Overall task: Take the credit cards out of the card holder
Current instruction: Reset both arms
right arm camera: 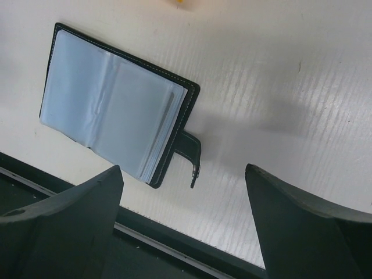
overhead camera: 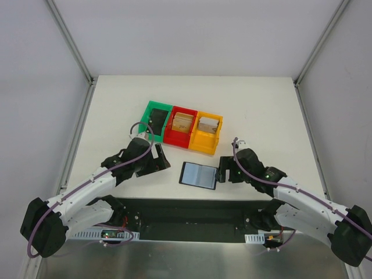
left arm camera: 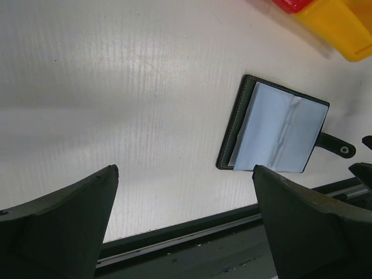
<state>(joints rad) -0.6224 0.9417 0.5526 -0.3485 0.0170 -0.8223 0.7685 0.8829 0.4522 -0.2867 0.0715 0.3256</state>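
The card holder (overhead camera: 199, 174) lies open and flat on the white table near its front edge, clear glossy sleeves facing up. No credit cards can be made out in the sleeves. My left gripper (overhead camera: 162, 160) hovers just left of it, open and empty. In the left wrist view the card holder (left arm camera: 285, 133) is up and to the right of the left gripper (left arm camera: 185, 171). My right gripper (overhead camera: 224, 172) is at the holder's right edge, open with nothing between its fingers. The right wrist view shows the card holder (right arm camera: 110, 99) with its strap tab (right arm camera: 192, 154) just ahead of the right gripper (right arm camera: 185, 168).
Behind the holder stand three joined bins: green (overhead camera: 148, 114) with a dark object inside, red (overhead camera: 176, 139) and orange (overhead camera: 203, 145) each with tan contents. A dark metal rail (overhead camera: 192, 218) runs along the table's near edge between the arm bases.
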